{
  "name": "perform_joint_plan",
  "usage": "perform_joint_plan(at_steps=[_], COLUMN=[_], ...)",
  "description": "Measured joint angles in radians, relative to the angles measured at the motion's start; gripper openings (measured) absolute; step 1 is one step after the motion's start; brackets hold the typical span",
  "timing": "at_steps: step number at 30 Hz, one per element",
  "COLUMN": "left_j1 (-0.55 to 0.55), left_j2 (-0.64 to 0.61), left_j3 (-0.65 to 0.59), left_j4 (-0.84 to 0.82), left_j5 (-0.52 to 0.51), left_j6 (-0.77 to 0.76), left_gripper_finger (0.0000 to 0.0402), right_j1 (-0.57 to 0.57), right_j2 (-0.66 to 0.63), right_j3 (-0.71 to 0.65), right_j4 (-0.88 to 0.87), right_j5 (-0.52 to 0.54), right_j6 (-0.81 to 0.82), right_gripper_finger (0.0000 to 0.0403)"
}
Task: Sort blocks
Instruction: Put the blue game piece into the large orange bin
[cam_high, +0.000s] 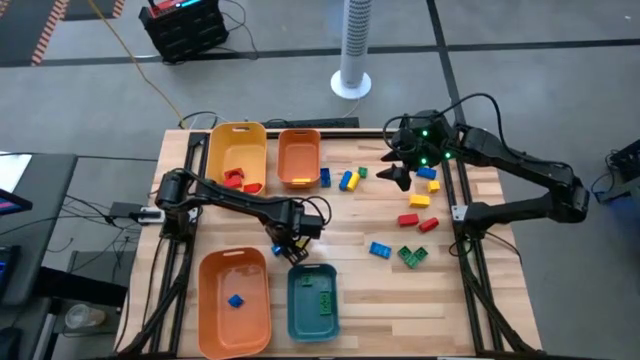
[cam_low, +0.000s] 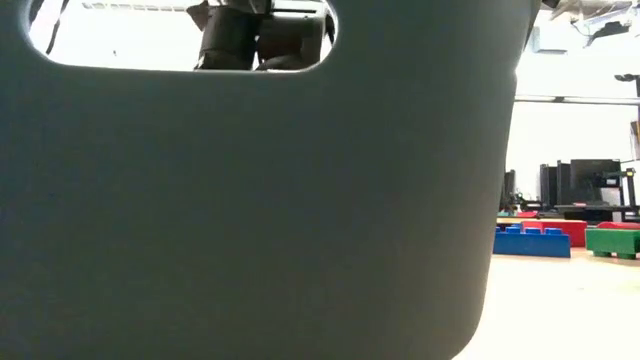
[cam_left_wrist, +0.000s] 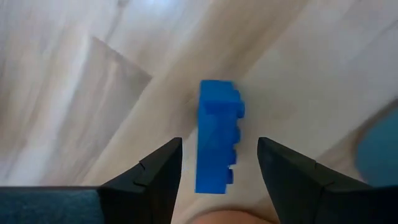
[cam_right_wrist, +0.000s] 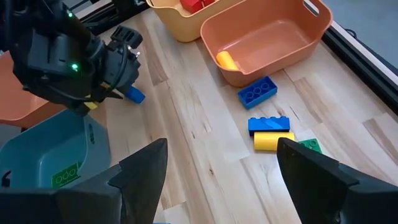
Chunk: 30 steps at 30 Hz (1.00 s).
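Observation:
My left gripper (cam_left_wrist: 219, 146) is open and points down at the table's middle (cam_high: 285, 243). Its fingers stand on either side of a blue block (cam_left_wrist: 217, 137) that lies flat on the wood, with a gap on each side. My right gripper (cam_right_wrist: 221, 146) is open and hovers over the far right part of the table (cam_high: 400, 178). Loose blocks lie near it: blue (cam_high: 325, 177), yellow (cam_high: 420, 200), red (cam_high: 408, 220), blue (cam_high: 380, 250) and green (cam_high: 412, 256). The right wrist view shows the left gripper (cam_right_wrist: 81, 62) over the blue block (cam_right_wrist: 134, 94).
A yellow bin (cam_high: 237, 150) with red blocks and a small orange bin (cam_high: 298, 157) with a yellow block stand at the far side. A large orange bin (cam_high: 235, 300) with a blue block and a teal bin (cam_high: 313, 303) with two green blocks stand near. The teal bin's wall (cam_low: 250, 200) fills the low view.

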Motion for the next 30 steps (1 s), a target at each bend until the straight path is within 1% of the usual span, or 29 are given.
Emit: perform_joint_plan(at_steps=[7,11,13,15,19,23,26,30], left_j1=[0.002,0.011,0.013,0.014,0.013,0.026,0.060,0.090], left_j2=[-0.001,-0.001,0.000,0.000,0.000,-0.007,-0.051,-0.190], left_j3=[-0.066,-0.085,-0.088,-0.088,-0.087,-0.087,-0.076,-0.051], left_j4=[0.059,0.072,0.072,0.084,0.080,0.070,0.043,0.038], left_j5=[0.040,0.041,0.041,0.039,0.038,0.041,0.027,-0.065], left_j6=[0.008,0.016,0.047,0.091,0.150,0.201,0.189,0.141], left_gripper_finger=[0.0203,0.0196,0.0183,0.0161,0.0086,0.0082,0.0082,0.0082], right_j1=[0.000,-0.002,-0.002,-0.002,-0.004,-0.013,-0.023,-0.038], right_j2=[0.000,0.000,0.000,0.000,0.000,0.000,0.000,0.000], right_j3=[0.000,0.000,0.000,0.000,0.000,0.000,0.000,0.000], right_j4=[0.000,0.002,0.009,0.012,0.013,0.017,0.017,0.016], right_j5=[0.000,-0.001,-0.001,-0.001,0.000,0.000,0.000,0.001], right_j6=[-0.006,-0.015,-0.018,-0.024,-0.032,-0.034,-0.036,-0.039], right_gripper_finger=[0.0311,0.0311,0.0311,0.0311,0.0311,0.0311,0.0311,0.0311])
